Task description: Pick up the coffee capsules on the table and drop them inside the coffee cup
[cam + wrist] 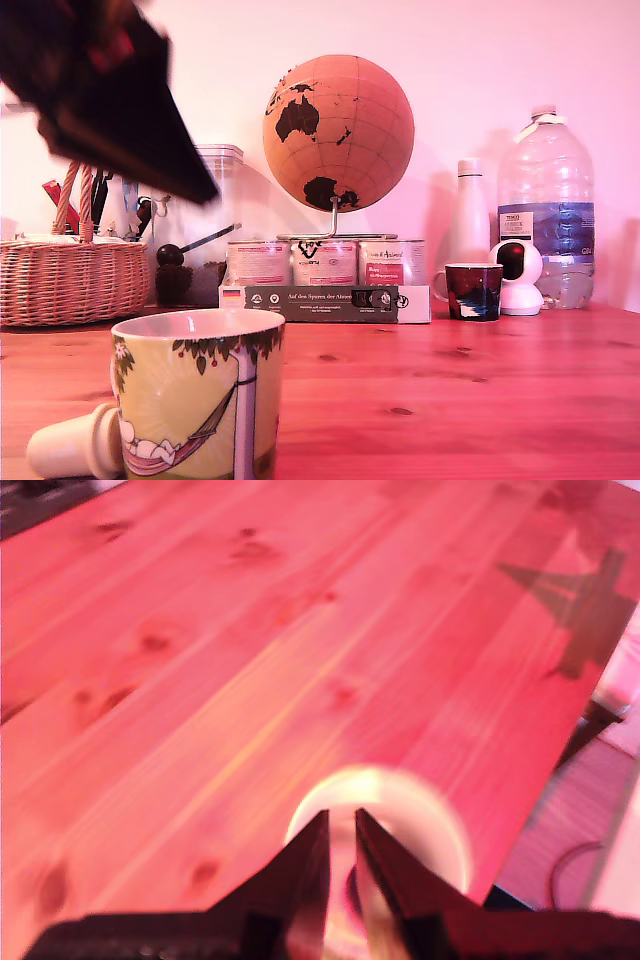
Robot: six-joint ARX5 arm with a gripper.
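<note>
The dark gripper [342, 830] hung high above the reddish knotty-pine wooden desk [480, 390], seen in the exterior view as a blurred black mass at the upper left. In the wrist view its two dark fingers [300, 865] stood close together with only a narrow slit between them, nearly closed, and nothing could be made out between them. Directly below them lay the round pale rim of the large yellow-green mug with a cartoon figure in a hammock under a tree [197, 395], blurred in that view, close to the desk's edge.

In the exterior view the mug stood at the near left of the desk. Just beside it, on the exterior view's left, a small cream tapered capsule with a wider flanged rim [72, 445] lay on its side on the desk, its flange toward the mug; whether the two touched could not be told.

Along the far edge stood a woven wicker basket [70, 282] at the left, a clear lidded jar [205, 250], a cork-coloured globe on a metal stand [338, 133] above three tins [324, 262] and a flat dark box [325, 300]. Farther right were a small dark espresso cup [472, 290], a white bottle [468, 220], a white round camera [518, 275] and a large clear plastic water bottle [546, 200].
</note>
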